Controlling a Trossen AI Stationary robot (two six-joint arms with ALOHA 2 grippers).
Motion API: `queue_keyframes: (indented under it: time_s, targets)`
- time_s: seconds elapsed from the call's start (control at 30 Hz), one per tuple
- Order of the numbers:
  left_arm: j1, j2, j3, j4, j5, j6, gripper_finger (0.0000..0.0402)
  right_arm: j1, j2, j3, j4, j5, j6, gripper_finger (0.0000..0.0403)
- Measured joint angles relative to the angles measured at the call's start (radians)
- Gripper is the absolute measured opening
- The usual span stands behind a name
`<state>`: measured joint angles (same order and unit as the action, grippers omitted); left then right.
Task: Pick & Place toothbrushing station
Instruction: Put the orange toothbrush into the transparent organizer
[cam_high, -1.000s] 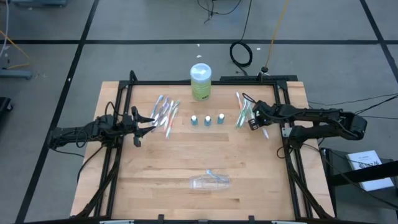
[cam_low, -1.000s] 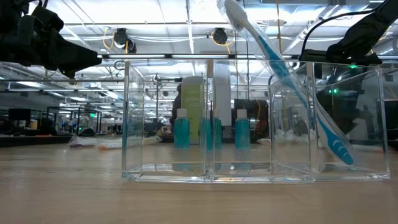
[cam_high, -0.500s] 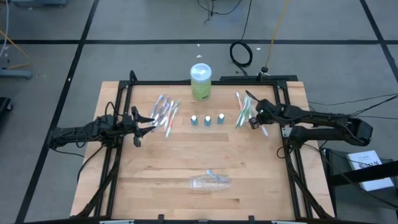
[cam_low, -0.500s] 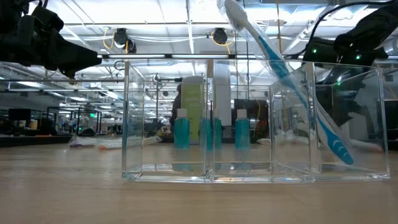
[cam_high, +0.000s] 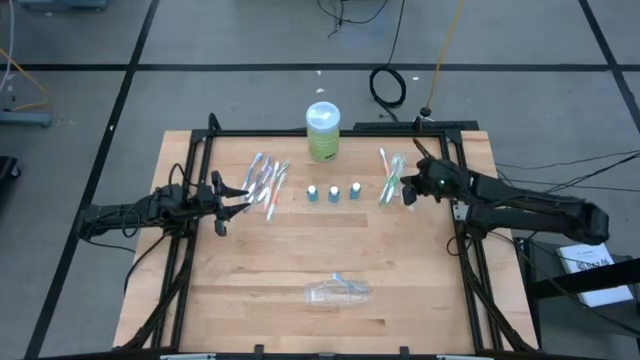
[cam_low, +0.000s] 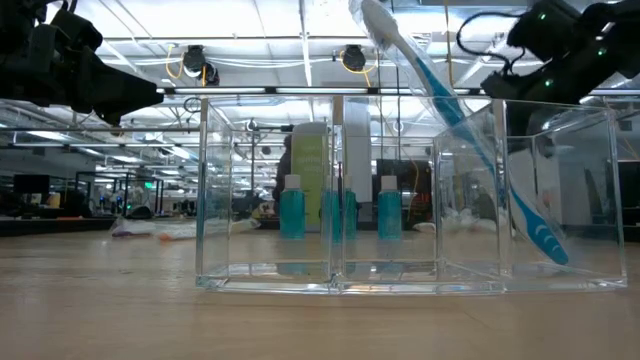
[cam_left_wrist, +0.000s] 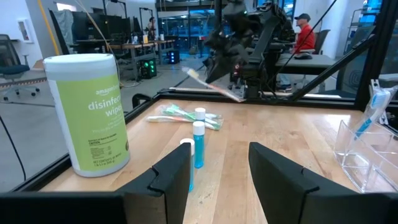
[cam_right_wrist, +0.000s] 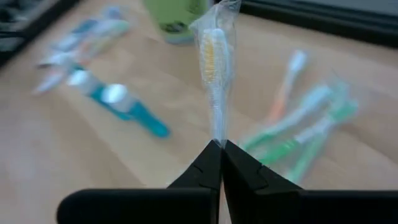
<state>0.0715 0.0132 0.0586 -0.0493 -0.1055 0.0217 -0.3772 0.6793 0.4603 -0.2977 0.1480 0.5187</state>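
My right gripper (cam_high: 409, 190) hangs over the right-hand pile of toothbrushes (cam_high: 390, 176) and is shut on one wrapped white toothbrush (cam_right_wrist: 214, 68); the same toothbrush (cam_left_wrist: 211, 86) shows in the left wrist view. A second pile of toothbrushes (cam_high: 266, 182) lies at the left, beside my open left gripper (cam_high: 226, 194). Three small blue-and-white tubes (cam_high: 334, 191) stand upright between the piles. A clear plastic holder (cam_high: 338, 291) sits near the front edge with a blue-and-white toothbrush (cam_low: 470, 130) leaning in its right compartment. My right gripper pinches the wrapped toothbrush's handle (cam_right_wrist: 217, 138) between its two fingertips (cam_right_wrist: 204, 163). The brush runs on ahead of the fingers, roughly along them, its bristle head (cam_right_wrist: 212, 51) farthest out. The gripper slants down from the table's right side. The brush is lifted clear of the table.
A green canister of wipes (cam_high: 322, 131) stands at the far middle of the table. A black frame (cam_high: 200, 160) runs round the wooden top. Bare wood lies between the tubes and the clear holder.
My right gripper has risen from the right-hand pile and tipped from steeply downward to a shallower slant, moving a little toward the table's far side. The white toothbrush has come up with it, clear of the table.
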Motion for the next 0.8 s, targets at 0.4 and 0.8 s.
queue_keyframes:
  time_s: [0.4, 0.8]
  targets:
    - [0.000, 0.000, 0.000, 0.000, 0.000, 0.000, 0.0166, 0.334, -0.008, 0.001, 0.438, -0.099, -0.082, 0.0001]
    - [0.000, 0.000, 0.000, 0.000, 0.000, 0.000, 0.0166, 0.800, 0.258, -0.014, 0.939, 0.159, -0.256, 0.0000]
